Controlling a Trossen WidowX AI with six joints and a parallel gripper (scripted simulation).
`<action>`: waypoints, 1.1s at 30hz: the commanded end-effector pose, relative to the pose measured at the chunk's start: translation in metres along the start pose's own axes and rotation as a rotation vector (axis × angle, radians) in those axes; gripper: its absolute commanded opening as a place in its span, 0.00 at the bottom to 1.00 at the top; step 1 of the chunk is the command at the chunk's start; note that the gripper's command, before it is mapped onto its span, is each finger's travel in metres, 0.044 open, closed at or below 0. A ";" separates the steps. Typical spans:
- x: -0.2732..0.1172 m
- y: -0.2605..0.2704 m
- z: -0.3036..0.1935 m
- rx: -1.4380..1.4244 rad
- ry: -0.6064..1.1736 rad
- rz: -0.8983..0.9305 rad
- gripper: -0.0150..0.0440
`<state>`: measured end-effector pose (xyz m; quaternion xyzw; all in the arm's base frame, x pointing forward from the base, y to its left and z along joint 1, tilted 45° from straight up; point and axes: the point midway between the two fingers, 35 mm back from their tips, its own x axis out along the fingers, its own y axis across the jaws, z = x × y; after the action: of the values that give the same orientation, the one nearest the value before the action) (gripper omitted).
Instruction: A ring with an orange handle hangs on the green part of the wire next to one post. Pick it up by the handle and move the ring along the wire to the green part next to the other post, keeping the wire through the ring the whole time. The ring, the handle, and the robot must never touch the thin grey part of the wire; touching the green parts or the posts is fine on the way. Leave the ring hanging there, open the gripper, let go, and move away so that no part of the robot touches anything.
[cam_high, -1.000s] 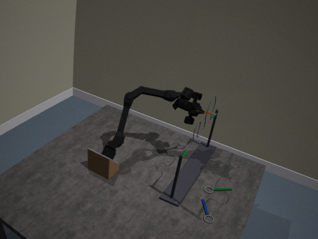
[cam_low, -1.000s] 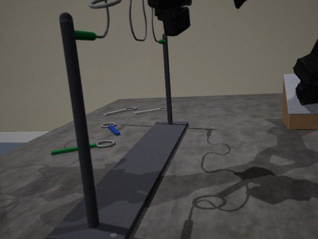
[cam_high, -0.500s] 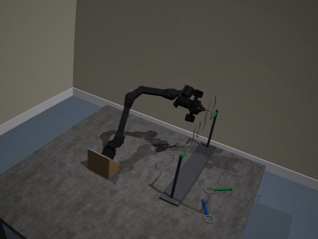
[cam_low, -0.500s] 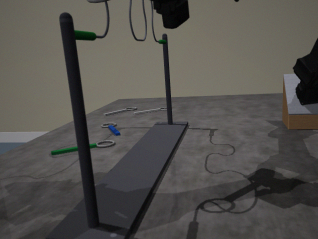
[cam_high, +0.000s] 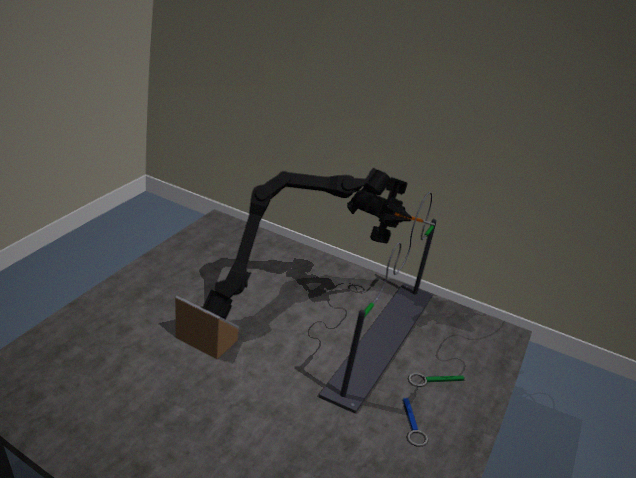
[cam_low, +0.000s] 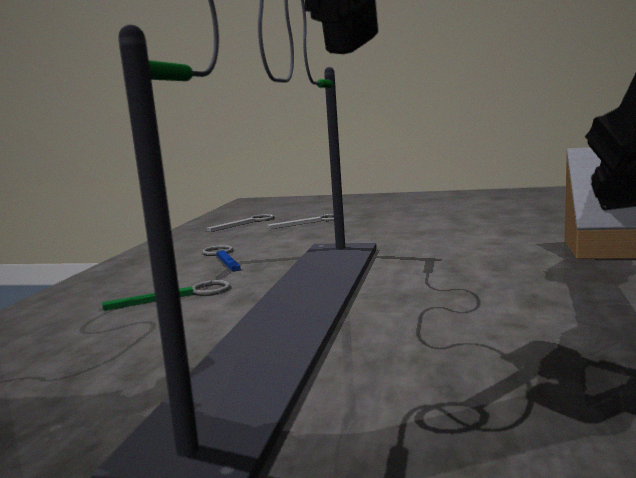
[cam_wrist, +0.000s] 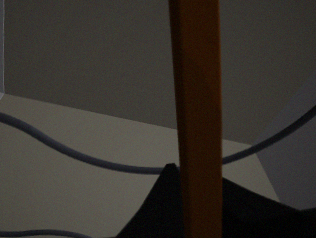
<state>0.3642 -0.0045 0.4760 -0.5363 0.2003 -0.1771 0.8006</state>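
My gripper (cam_high: 402, 215) is shut on the orange handle (cam_high: 414, 219) (cam_wrist: 200, 110) and holds it high, level with the top of the far post (cam_high: 422, 259) (cam_low: 154, 231). The handle points toward the green part (cam_high: 429, 229) (cam_low: 169, 70) by that post. The ring itself is too small to make out in the top view and lies above the frame in the exterior view. The thin grey wire (cam_high: 424, 204) (cam_low: 277, 66) (cam_wrist: 75, 155) loops close beside the handle. The other post (cam_high: 351, 354) (cam_low: 334, 164) carries its own green part (cam_high: 368, 308) (cam_low: 323, 82). In the exterior view, only the wrist's underside (cam_low: 345, 23) shows.
The posts stand on a long dark base board (cam_high: 383, 328) (cam_low: 287, 328). A green-handled ring (cam_high: 444, 378) (cam_low: 143, 298) and a blue-handled ring (cam_high: 409, 413) (cam_low: 228, 260) lie beside it. Two white-handled rings (cam_low: 231, 223) (cam_low: 300, 221) lie further on. The arm's brown base box (cam_high: 205, 334) (cam_low: 596, 236) stands apart.
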 end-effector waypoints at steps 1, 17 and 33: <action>-0.001 -0.004 0.001 0.026 -0.005 0.002 0.00; -0.001 -0.001 0.001 0.115 -0.003 0.046 0.00; -0.002 0.003 0.002 0.227 -0.002 0.102 0.00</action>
<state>0.3648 -0.0013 0.4706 -0.4450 0.2089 -0.1576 0.8564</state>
